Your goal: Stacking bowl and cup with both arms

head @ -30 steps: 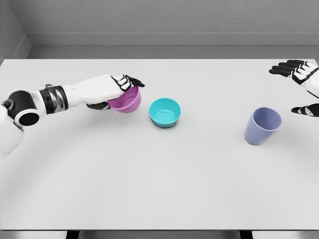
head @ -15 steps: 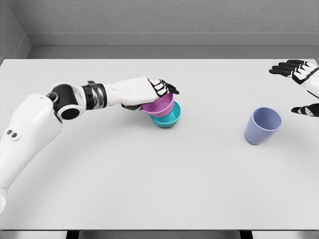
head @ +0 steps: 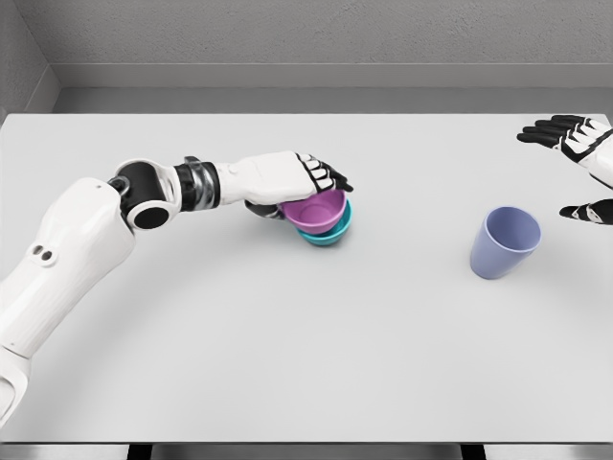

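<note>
One purple bowl (head: 314, 211) sits nested inside the teal bowl (head: 330, 233).

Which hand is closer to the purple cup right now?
The right hand. It hovers open just up and right of the purple cup. The left hand is far across the table, gripping the pink bowl.

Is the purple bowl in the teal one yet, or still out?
In. The purple bowl sits nested in the teal bowl, only the teal rim showing beneath it, with the left hand gripping it.
</note>
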Available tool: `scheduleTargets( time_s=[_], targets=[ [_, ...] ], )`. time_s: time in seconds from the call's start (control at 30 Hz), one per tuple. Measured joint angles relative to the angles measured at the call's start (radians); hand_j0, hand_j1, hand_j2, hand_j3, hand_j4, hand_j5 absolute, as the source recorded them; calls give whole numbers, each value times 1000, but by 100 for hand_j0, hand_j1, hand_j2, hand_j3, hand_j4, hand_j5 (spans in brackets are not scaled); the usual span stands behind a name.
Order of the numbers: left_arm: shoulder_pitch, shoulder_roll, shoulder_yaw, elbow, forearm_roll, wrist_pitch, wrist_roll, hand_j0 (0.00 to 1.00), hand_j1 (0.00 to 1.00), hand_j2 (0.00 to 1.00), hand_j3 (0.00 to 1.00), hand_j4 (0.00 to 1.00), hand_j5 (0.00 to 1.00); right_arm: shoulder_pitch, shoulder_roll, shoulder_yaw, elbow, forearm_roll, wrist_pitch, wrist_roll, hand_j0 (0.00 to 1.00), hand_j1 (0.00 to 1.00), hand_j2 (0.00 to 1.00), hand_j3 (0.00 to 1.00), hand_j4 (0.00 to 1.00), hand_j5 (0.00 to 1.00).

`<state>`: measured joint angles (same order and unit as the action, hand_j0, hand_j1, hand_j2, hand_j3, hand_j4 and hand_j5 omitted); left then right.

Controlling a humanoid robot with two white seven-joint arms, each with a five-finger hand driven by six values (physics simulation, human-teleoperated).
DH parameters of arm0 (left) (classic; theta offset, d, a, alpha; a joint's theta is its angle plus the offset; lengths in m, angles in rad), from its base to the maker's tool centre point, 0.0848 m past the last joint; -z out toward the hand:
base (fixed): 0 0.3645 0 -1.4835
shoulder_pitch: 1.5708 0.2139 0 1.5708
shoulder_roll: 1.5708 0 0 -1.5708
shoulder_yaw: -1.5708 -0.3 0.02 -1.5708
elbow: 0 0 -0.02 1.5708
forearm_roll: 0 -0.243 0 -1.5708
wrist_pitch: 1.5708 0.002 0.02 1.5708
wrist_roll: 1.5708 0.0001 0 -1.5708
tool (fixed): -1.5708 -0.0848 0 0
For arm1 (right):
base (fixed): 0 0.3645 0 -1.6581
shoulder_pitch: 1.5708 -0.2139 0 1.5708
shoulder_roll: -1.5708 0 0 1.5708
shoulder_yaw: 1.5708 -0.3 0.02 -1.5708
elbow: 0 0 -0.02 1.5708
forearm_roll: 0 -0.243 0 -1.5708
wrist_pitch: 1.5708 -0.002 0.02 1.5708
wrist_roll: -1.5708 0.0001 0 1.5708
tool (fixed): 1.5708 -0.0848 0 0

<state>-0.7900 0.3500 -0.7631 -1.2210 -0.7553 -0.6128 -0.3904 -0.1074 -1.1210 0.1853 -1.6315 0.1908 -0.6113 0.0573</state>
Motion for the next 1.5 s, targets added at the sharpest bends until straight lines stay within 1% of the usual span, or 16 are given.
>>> scheduleTargets(
  time_s=[0.17, 0.23, 0.3, 0.37, 0.47, 0.63, 0.7, 0.73, 0.77, 0.83, 0.9, 1.1, 1.17, 1.27, 1.43, 1.5],
  targets=[
    [0, 0, 0, -2, 4, 0, 0, 100, 100, 100, 100, 100, 100, 0, 0, 0, 0, 0, 0, 0, 100, 100, 100, 100, 100, 100],
    [-15, 0, 1, -3, 8, 0, 1, 100, 100, 100, 100, 100, 100, 0, 0, 0, 0, 0, 0, 0, 100, 100, 100, 100, 100, 100],
    [-23, 7, 5, -5, 26, 0, 2, 100, 100, 100, 100, 100, 100, 0, 0, 0, 0, 0, 0, 0, 100, 100, 100, 100, 100, 100],
    [-23, 40, 11, -11, 64, 0, 3, 100, 100, 100, 100, 100, 100, 0, 0, 0, 1, 0, 0, 0, 100, 100, 100, 100, 100, 100],
    [-21, 134, 23, -19, 154, 0, 5, 100, 100, 100, 100, 100, 100, 0, 0, 1, 2, 0, 0, 0, 100, 100, 100, 100, 100, 100],
    [15, 327, 51, -37, 296, 0, 6, 100, 100, 100, 100, 100, 100, 0, -1, 0, 3, 0, 0, 0, 100, 100, 100, 100, 100, 100],
    [43, 398, 57, -41, 337, 0, 7, 100, 100, 100, 100, 100, 100, 0, -1, -1, 3, 0, 0, 0, 100, 100, 100, 100, 100, 100],
    [74, 432, 65, -42, 355, -1, 7, 100, 100, 100, 100, 100, 100, 0, -2, -2, 2, 0, 0, 0, 100, 100, 100, 100, 100, 100],
    [104, 462, 80, -43, 370, 0, 8, 100, 100, 100, 100, 100, 100, -2, -2, -3, 2, 0, 0, 0, 100, 100, 100, 100, 100, 100],
    [136, 514, 109, -43, 394, -1, 7, 100, 100, 100, 100, 100, 100, -2, -4, -5, -3, 1, 0, 4, 100, 100, 100, 100, 100, 100],
    [144, 550, 127, -41, 412, 0, 8, 100, 100, 100, 100, 100, 100, -17, -6, -8, -6, 2, 0, 64, 100, 100, 100, 100, 100, 100],
    [181, 588, 155, -35, 428, 0, 7, 100, 100, 100, 100, 100, 100, -32, -8, -82, -22, 5, -1, 414, 100, 100, 100, 100, 100, 100],
    [181, 591, 159, -36, 429, 0, 7, 100, 100, 100, 100, 100, 100, -52, -6, -94, -26, 5, -2, 482, 100, 100, 100, 100, 100, 100],
    [187, 593, 161, -38, 429, 0, 6, 100, 100, 100, 100, 100, 100, -57, -3, -101, -30, 5, -2, 527, 100, 100, 100, 100, 100, 100],
    [199, 592, 161, -44, 428, 0, 2, 100, 100, 100, 100, 100, 100, -92, 6, -91, -32, 3, -2, 549, 100, 100, 100, 100, 100, 100],
    [203, 592, 162, -54, 424, 0, 1, 100, 100, 100, 100, 100, 100, -164, 16, -66, -32, 1, -1, 551, 100, 100, 100, 100, 100, 100]
  ],
)
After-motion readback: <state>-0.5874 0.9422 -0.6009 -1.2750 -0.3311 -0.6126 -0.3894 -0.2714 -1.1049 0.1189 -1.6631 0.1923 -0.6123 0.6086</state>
